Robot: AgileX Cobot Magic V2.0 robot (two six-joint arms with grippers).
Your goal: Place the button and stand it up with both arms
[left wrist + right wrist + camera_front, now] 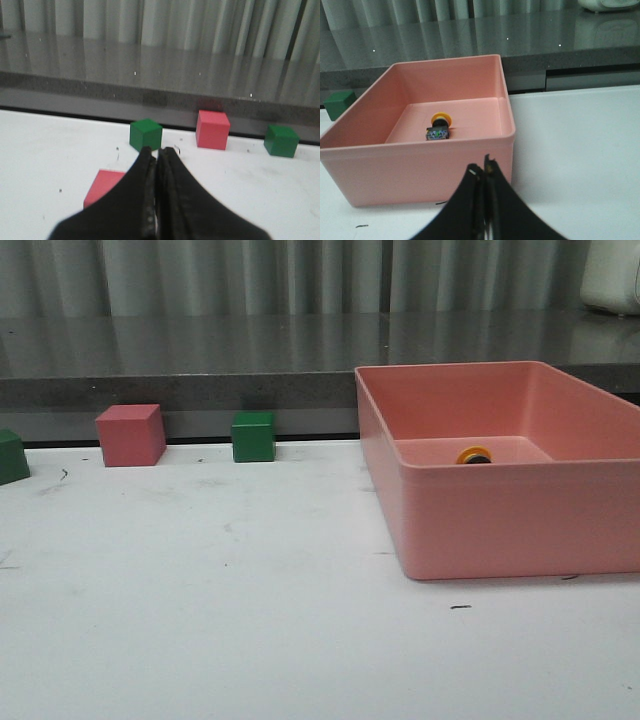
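Note:
The button (439,127) lies on its side on the floor of the pink bin (506,95), yellow cap toward the far wall, dark body toward me. In the front view its yellow cap (474,455) and a bit of its dark body show over the bin's (480,523) front wall. My right gripper (483,167) is shut and empty, on the near side of the bin and outside its front wall. My left gripper (158,152) is shut and empty over the white table, just short of a green cube (145,134). Neither arm shows in the front view.
A pink cube (131,434) and a green cube (253,436) stand at the table's back edge, another green cube (12,456) at the far left. The left wrist view shows a flat pink block (102,185) beside the fingers, a pink cube (212,129) and a green cube (281,140).

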